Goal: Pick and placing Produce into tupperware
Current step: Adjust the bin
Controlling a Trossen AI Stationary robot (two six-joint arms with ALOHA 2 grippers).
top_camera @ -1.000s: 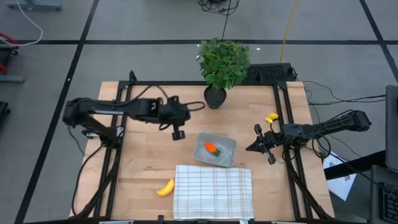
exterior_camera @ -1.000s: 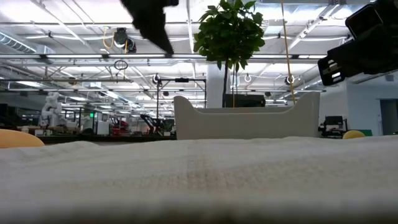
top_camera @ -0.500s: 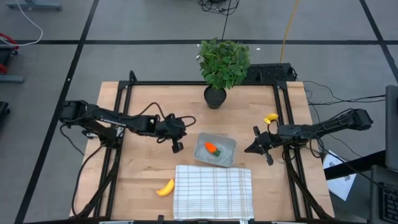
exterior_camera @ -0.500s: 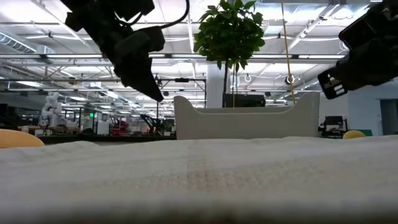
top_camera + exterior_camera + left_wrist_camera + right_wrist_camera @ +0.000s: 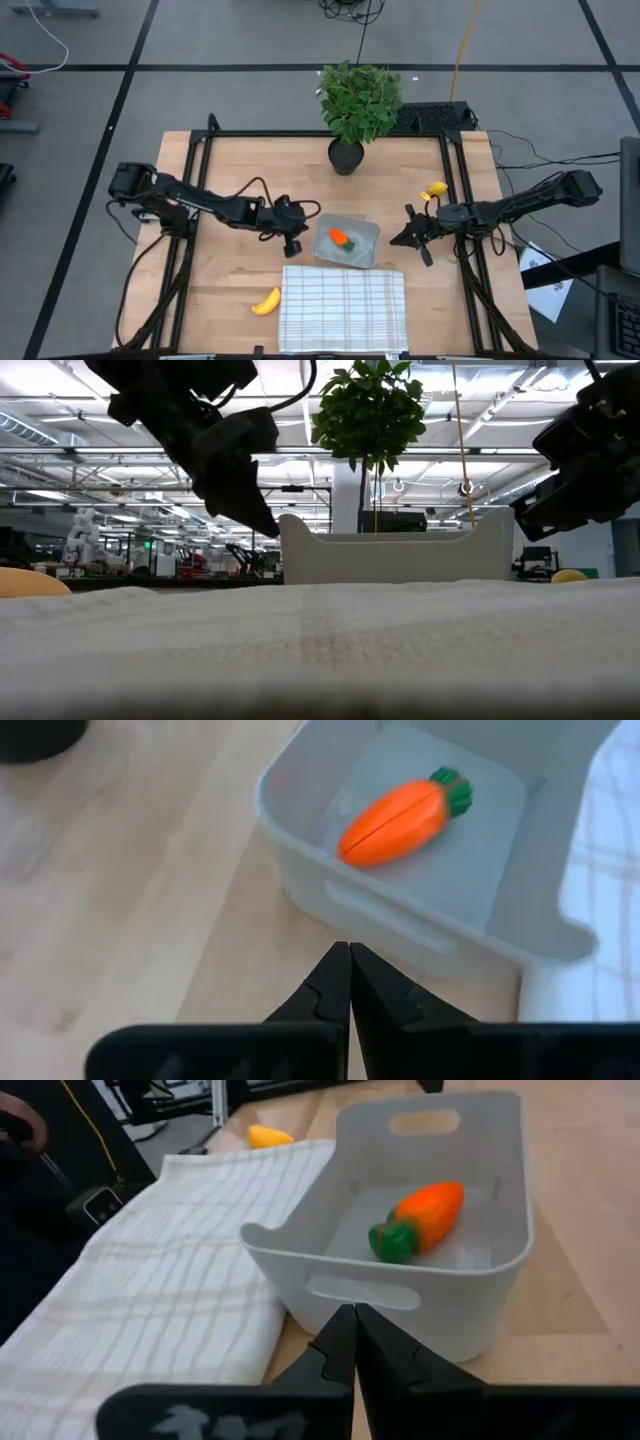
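Fingers of the left gripper (image 5: 349, 982) are clenched on nothing, tips pressed together just beside the left wall of the tupperware (image 5: 368, 233). The right gripper (image 5: 354, 1338) is likewise clenched and empty, low over the worktop (image 5: 240, 170) just right of the tupperware.

The carrot (image 5: 341, 238) already lies inside the tupperware. The banana (image 5: 266, 302) rests on the worktop near the front, just left of the cloth (image 5: 343, 308). The round fruit (image 5: 436, 188) sits far right, beyond the right gripper.

Both remaining pieces look like light, stiff, smooth plastic, so they will probably slip or roll if pinched off-centre. The banana is best taken across its thick middle, fingers square to the curve. The fruit, small and hard to make out, seems to want a grip straight across its widest part.
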